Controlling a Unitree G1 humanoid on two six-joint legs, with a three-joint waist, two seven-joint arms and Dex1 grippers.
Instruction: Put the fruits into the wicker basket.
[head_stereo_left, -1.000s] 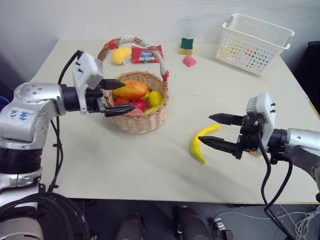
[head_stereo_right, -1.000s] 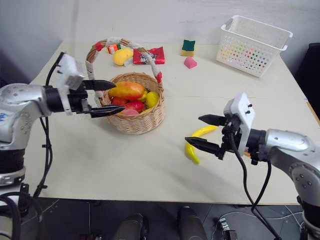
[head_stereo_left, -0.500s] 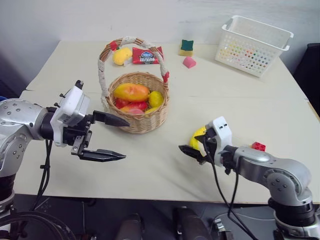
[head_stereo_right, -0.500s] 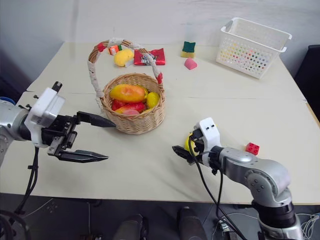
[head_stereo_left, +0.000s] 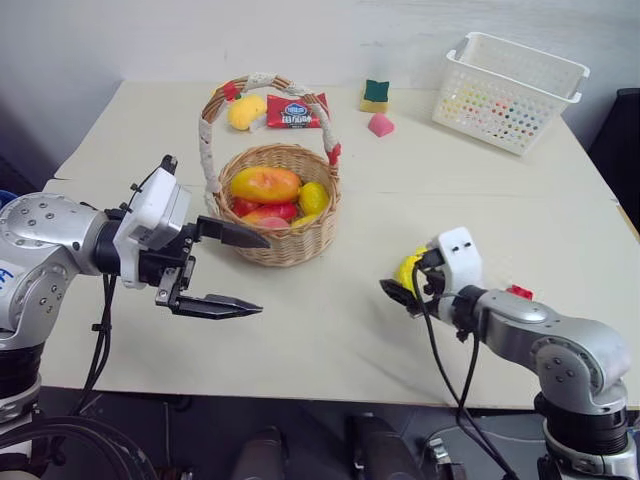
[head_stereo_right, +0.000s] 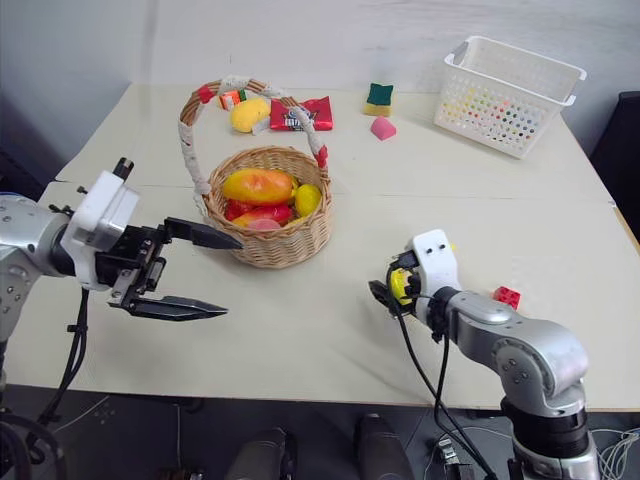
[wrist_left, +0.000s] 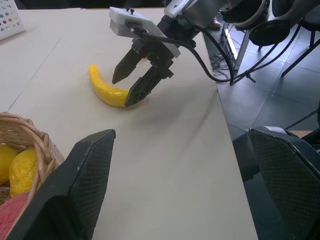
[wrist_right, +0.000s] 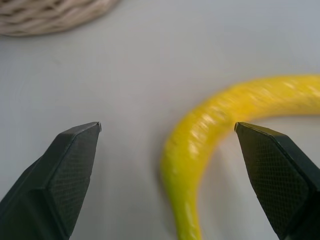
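Note:
The wicker basket (head_stereo_left: 292, 248) stands at the table's middle left, holding a mango (head_stereo_left: 264, 184), a yellow piece (head_stereo_left: 313, 197) and red pieces (head_stereo_left: 255, 212). My left gripper (head_stereo_left: 264, 276) hovers open and empty just in front of it, to its left. A yellow banana (wrist_left: 102, 90) lies on the table to the basket's right. My right gripper (wrist_left: 122, 92) is low over it, open, one finger on each side of the banana's end (wrist_right: 220, 125). A further yellow fruit (head_stereo_left: 243, 110) lies behind the basket.
A red snack packet (head_stereo_left: 295, 112) lies beside the far yellow fruit. Further right are a green and yellow block (head_stereo_left: 374, 93) and a pink piece (head_stereo_left: 378, 124). A white plastic basket (head_stereo_left: 510, 88) stands at the back right. A small red block (head_stereo_left: 518, 292) lies behind my right forearm.
My left gripper has pulled back from the mango in the basket toward the table's front. My right gripper has turned and dropped down over the banana.

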